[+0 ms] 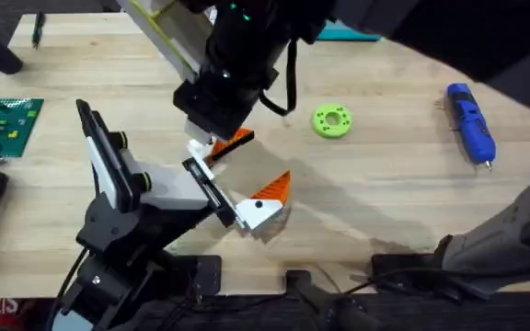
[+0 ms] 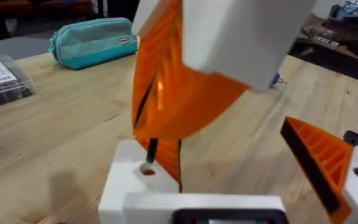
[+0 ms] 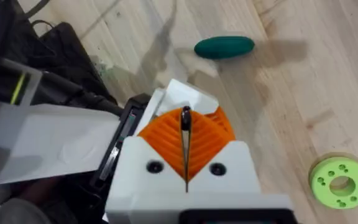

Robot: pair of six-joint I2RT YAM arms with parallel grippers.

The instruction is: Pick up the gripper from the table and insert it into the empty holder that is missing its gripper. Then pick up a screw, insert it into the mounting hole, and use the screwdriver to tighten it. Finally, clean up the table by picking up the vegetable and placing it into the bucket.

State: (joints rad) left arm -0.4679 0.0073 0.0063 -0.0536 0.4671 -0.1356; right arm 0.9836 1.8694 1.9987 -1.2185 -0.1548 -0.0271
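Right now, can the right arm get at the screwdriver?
Probably yes: the screwdriver lies alone on bare table on that arm's own side, with nothing over or against it.

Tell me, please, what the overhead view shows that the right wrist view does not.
The overhead view, unlike the right wrist view, shows the blue screwdriver lying on the right side of the table, and a green brick board at the left edge. The right wrist view, unlike the overhead view, shows the dark green vegetable lying on the wood. Both show the green ring and the wooden tabletop.
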